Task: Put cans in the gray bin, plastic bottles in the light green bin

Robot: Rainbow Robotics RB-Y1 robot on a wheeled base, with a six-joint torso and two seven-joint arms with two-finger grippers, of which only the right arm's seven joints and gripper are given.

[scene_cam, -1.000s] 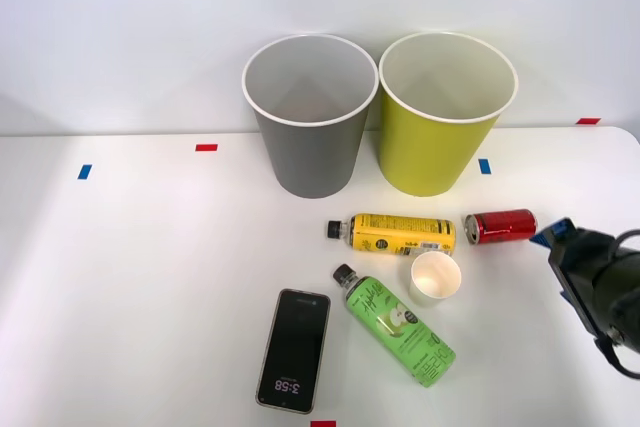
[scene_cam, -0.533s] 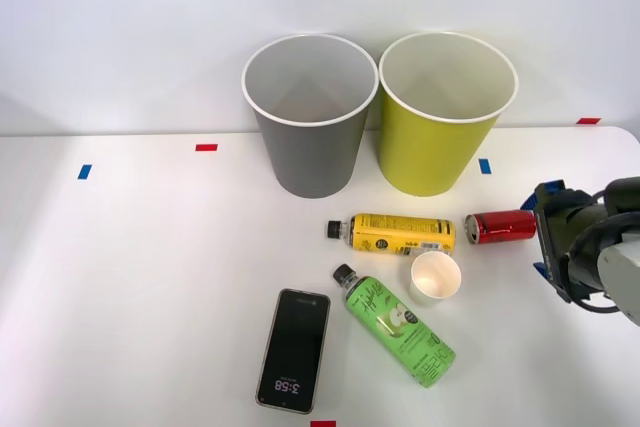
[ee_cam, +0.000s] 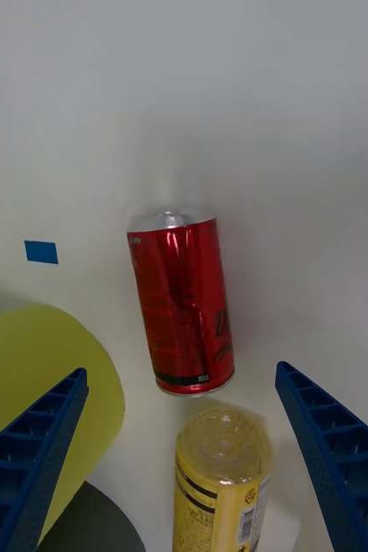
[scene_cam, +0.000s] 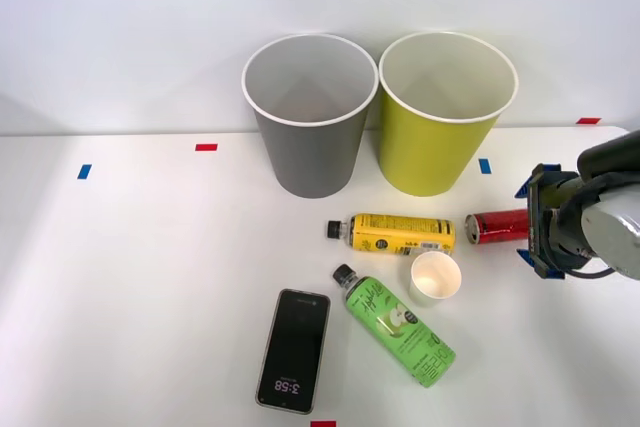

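Red can (scene_cam: pixel 496 226) lies on its side just right of the yellow-label bottle (scene_cam: pixel 396 234), our right gripper (scene_cam: pixel 531 225) at its end. Wrist view: jaws apart, straddling the can (ee_cam: pixel 182 304); we risk rolling it or clipping the bottle (ee_cam: pixel 218 483).

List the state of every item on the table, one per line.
Small red metal can: on its side.
Yellow-label bottle: lying, capped.
Green apple bottle: lying, capped.
White paper cup: upright.
Black phone: flat, screen lit.
Gray bin: upright.
Yellow-green bin: upright.
Right gripper: open beside the can.
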